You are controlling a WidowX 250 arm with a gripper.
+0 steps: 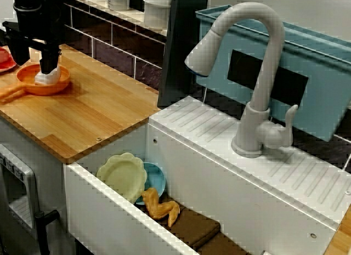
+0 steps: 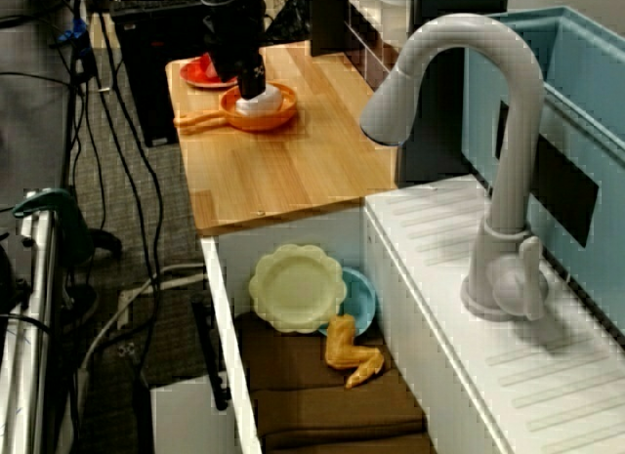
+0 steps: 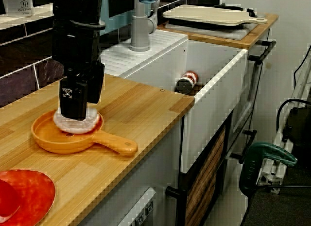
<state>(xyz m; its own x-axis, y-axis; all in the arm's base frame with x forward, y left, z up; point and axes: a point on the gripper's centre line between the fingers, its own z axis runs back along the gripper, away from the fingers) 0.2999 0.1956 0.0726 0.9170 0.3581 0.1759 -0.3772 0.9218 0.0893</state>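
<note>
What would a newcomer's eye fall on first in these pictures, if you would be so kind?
The black hand catches the eye first, poised right over a white round piece in the orange pan on the wooden counter. Next comes the tall grey faucet arching behind the sink, where a pale yellow plate stands tilted at the basin's end.

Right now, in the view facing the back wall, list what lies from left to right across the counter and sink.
Red plate → orange pan → yellow plate → faucet.
</note>
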